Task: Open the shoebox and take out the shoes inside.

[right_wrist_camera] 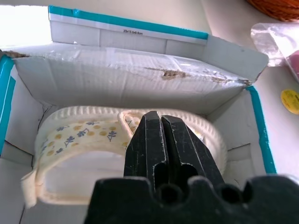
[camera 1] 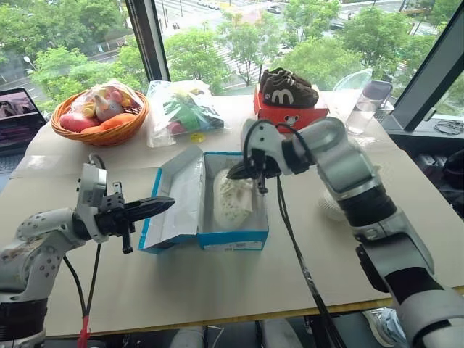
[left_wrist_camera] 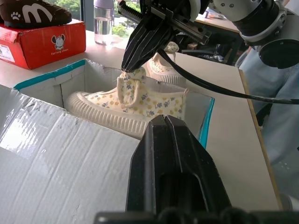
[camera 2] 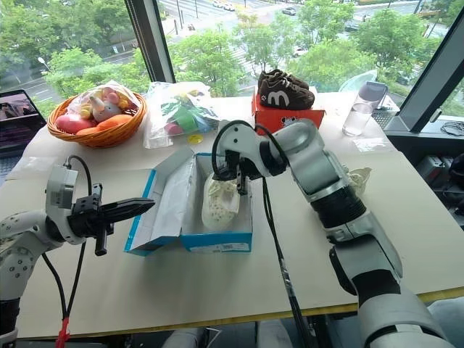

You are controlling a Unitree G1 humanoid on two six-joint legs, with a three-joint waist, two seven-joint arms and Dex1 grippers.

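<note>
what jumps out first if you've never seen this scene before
The open blue shoebox mid-table draws the eye, with the right hand pinched shut on a cream floral shoe inside it. The left hand hangs shut beside the box's flipped lid. Behind, brown shoes sit on a red box.

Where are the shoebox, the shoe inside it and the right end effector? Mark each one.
shoebox (camera 1: 233, 238): left eye view, on its blue front wall.
shoe (left_wrist_camera: 105, 108): left wrist view, on its ribbed off-white sole.
right end effector (camera 1: 239, 171): left eye view, at the closed black fingertips over the shoe.
</note>
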